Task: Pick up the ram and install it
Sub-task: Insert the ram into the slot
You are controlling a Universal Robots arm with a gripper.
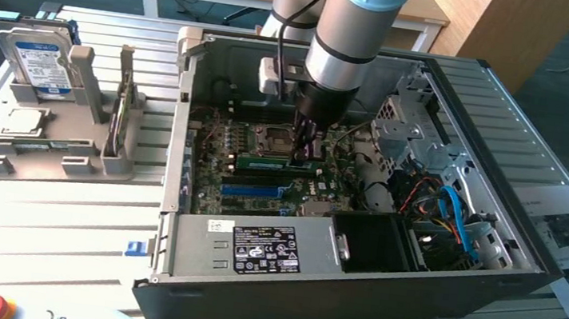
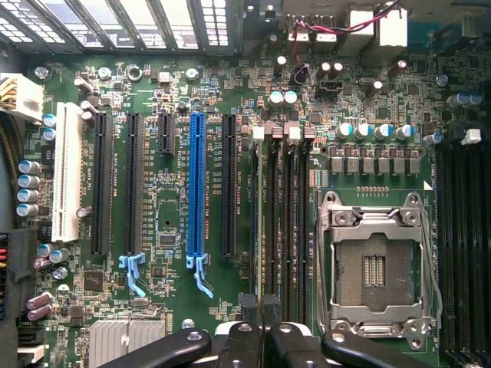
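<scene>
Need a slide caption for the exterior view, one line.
Arm inside the open PC case, jaws shut on the green ram at the motherboard.

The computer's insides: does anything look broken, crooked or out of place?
Nothing looks damaged or spilled. The processor socket is bare, with no chip in it, and the ram in the gripper lines up with the memory slots.

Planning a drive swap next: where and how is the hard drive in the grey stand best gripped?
Probably take the hard drive by its top edge, from above: it stands upright, lower part sunk in the grey stand, top free.
</scene>
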